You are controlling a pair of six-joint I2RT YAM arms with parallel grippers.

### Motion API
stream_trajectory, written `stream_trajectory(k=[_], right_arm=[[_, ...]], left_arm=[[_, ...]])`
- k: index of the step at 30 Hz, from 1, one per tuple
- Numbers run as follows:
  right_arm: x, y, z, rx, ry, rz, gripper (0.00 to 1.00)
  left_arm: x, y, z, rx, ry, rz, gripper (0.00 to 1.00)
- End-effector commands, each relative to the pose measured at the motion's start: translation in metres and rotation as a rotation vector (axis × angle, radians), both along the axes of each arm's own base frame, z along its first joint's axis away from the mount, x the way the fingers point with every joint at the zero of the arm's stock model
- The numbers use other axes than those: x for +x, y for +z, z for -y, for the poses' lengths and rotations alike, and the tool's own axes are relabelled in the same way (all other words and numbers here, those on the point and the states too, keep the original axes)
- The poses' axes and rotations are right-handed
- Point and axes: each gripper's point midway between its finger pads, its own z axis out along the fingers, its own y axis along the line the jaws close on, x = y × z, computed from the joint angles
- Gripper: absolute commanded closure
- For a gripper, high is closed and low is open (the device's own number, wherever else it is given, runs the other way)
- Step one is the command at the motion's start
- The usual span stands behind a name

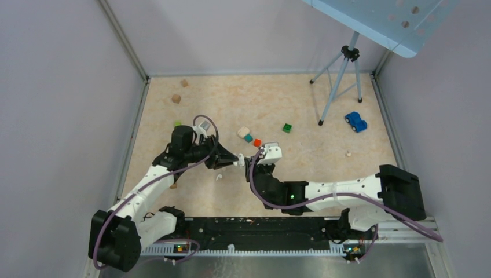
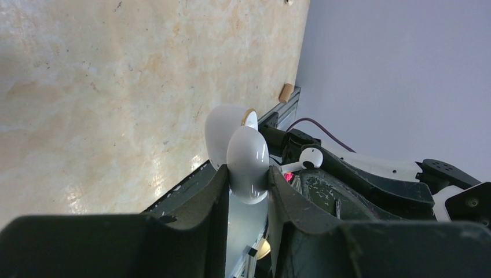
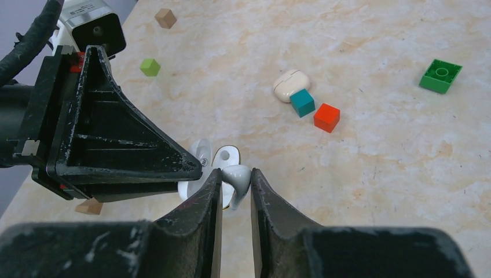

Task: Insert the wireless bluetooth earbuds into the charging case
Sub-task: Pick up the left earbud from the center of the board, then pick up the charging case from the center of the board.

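Right wrist view: right gripper (image 3: 235, 177) pinches one earbud (image 3: 238, 172) narrowly, right against the open charging case (image 2: 247, 155). The left gripper (image 2: 248, 176) clamps that case above the table's (image 1: 324, 174) middle. Second earbud (image 1: 219, 176) lies loose nearer the near edge. Light, glossy, slippery: hold the bulb and seat it gently.

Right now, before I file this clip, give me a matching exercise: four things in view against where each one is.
Things
1. earbud
2. glossy white shell
3. teal cube
4. blue toy car

Places
A. on the table, beside a foot of the tripod
B. pinched in the right pincer
C. between a cream case and a red cube
D. clamped in the left pincer

Pairs: 1-B, 2-D, 3-C, 4-A
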Motion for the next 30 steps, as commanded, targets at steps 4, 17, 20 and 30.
stream_trajectory(k=[4, 17, 20, 30], right_arm=[[-0.001, 0.016, -0.019, 0.068, 0.003, 0.015, 1.0], [-0.002, -0.006, -0.036, 0.014, 0.013, -0.014, 1.0], [-0.001, -0.012, -0.035, 0.0, 0.007, -0.02, 1.0], [-0.002, -0.029, -0.027, 0.029, -0.023, -0.049, 1.0]], left_arm=[[-0.002, 0.001, 0.0, -0.012, 0.016, 0.003, 0.85], [-0.006, 0.0, 0.0, -0.022, 0.016, -0.013, 0.85], [-0.005, 0.003, 0.0, -0.034, 0.018, -0.008, 0.85], [-0.004, 0.003, 0.001, -0.059, 0.044, -0.037, 0.86]])
